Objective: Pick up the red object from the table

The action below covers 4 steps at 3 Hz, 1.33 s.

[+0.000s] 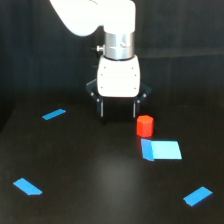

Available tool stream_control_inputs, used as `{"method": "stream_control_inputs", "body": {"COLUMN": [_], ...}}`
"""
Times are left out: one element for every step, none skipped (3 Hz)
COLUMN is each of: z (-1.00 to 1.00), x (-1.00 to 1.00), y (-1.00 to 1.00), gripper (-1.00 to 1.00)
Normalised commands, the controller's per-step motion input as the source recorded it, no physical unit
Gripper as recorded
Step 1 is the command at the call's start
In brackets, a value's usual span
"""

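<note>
While the gripper (118,108) hangs with fingers apart, it looks pre-grasp, needing to line up over the red object (145,126) on the desk (90,170).

the table (100,190) is matte black, plain, with a faint pale sheen near its middle. four flat patches on it are bright blue: one (54,114) at the exterior view's left, one (27,186) lower left, a larger sky-blue one (161,149) with a darker blue edge, and one (198,196) lower right. the red object (145,126) is bright red-orange, unpatterned. the arm (95,15) is glossy white with a silver metal band; the gripper (118,111) has a white body and black fingers.
</note>
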Motion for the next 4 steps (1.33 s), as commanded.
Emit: {"method": "stream_control_inputs", "body": {"z": [0.68,0.62,0.16,-0.35], "x": [0.65,0.44,0.25,0.4], "y": [-0.26,-0.42,-0.21,-0.14], "gripper": [1.0,1.0,0.95,0.97]}}
